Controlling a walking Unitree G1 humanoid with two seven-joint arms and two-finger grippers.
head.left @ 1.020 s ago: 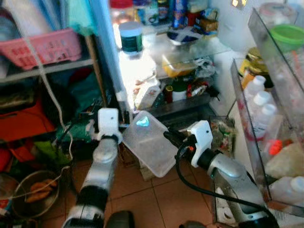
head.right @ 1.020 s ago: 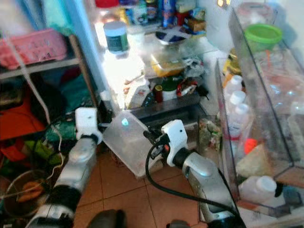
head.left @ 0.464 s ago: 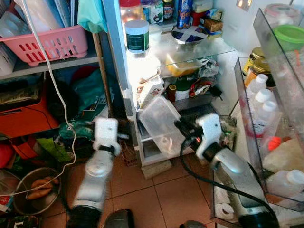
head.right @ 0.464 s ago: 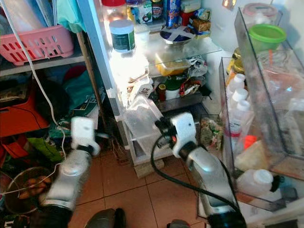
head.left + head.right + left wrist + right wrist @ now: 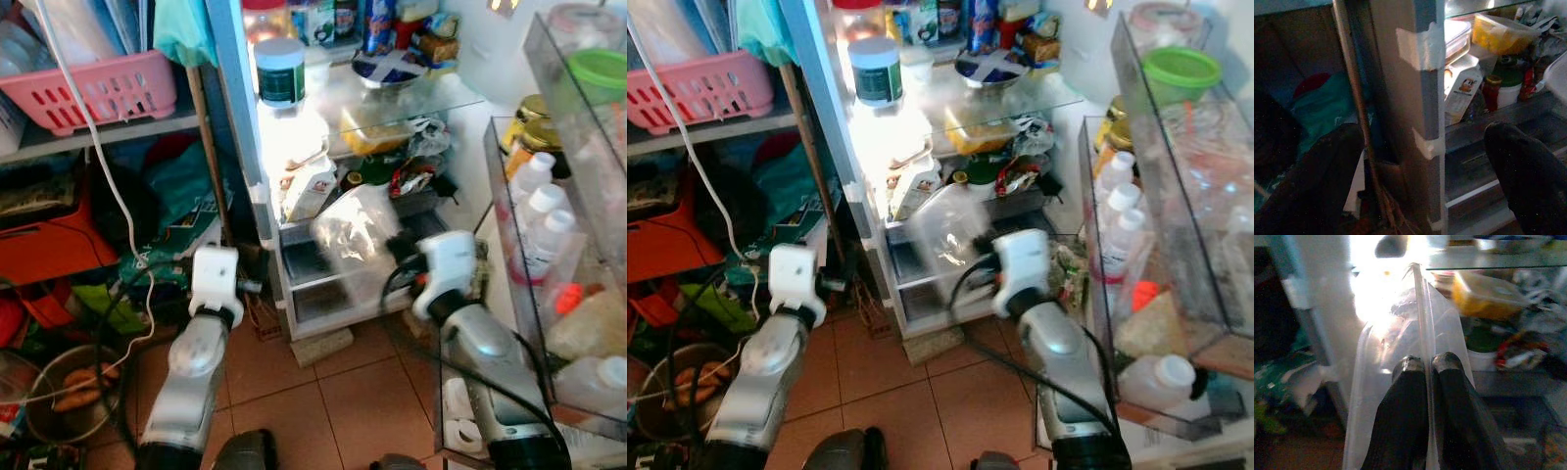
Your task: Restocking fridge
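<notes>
**— What do you have on your left side?**

— A pink basket [image 5: 103, 86] stands on the shelf, and a metal bowl [image 5: 61, 396] is on the floor below it. My left gripper [image 5: 242, 284] is low, just beside the fridge's side wall [image 5: 1422, 98]. Its fingers [image 5: 1528, 181] stand wide apart and hold nothing.

**— And the thing for the fridge?**

— It is a clear plastic container [image 5: 355, 227]. My right gripper [image 5: 1424, 366] is clamped on its thin rim, one finger on each side. The container is tilted in the air, in front of the lower shelves of the open fridge [image 5: 343, 162], above the drawer [image 5: 338, 279].

**— What could go wrong?**

— I think the grip is small: only the rim is pinched, so the container may turn or slip if I move fast. The shelf behind is crowded too, with a yellow box [image 5: 377, 132], a carton [image 5: 312, 186] and small jars [image 5: 355, 184]. If I push in without a free place, I may knock them over. On the right, the door rack with bottles [image 5: 534, 211] is near my arm, and a wide swing could hit it.
</notes>
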